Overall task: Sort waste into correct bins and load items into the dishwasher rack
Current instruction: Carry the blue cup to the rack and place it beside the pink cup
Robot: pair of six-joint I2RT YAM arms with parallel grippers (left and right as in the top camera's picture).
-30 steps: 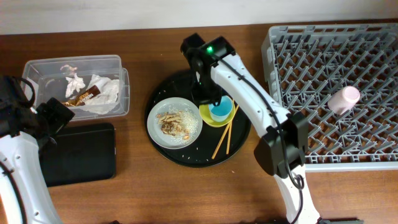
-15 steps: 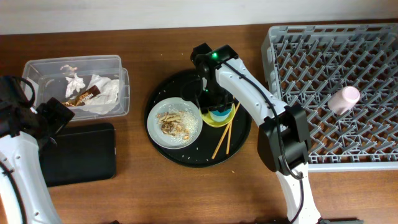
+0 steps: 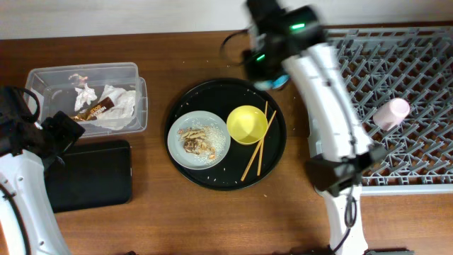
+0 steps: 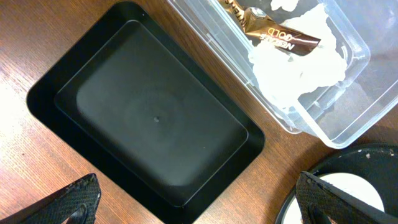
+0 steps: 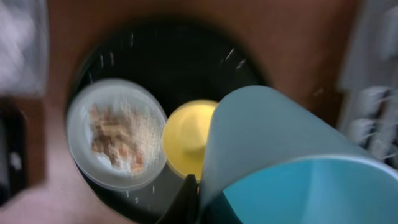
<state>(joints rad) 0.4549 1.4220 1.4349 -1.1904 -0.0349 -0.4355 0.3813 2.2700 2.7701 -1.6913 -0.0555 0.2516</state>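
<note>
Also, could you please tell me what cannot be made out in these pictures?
Right gripper: right wrist view, only the two dark fingertips show, one on each side of the light-blue cup's wall.
Light-blue cup: overhead, only a sliver shows under the blurred right arm.
Food scraps: too small overhead, motion-blurred in the right wrist view.
Snack wrapper: left wrist view, top edge cuts its print.

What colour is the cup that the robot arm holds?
Light blue; the cup shows best in the right wrist view.
</note>
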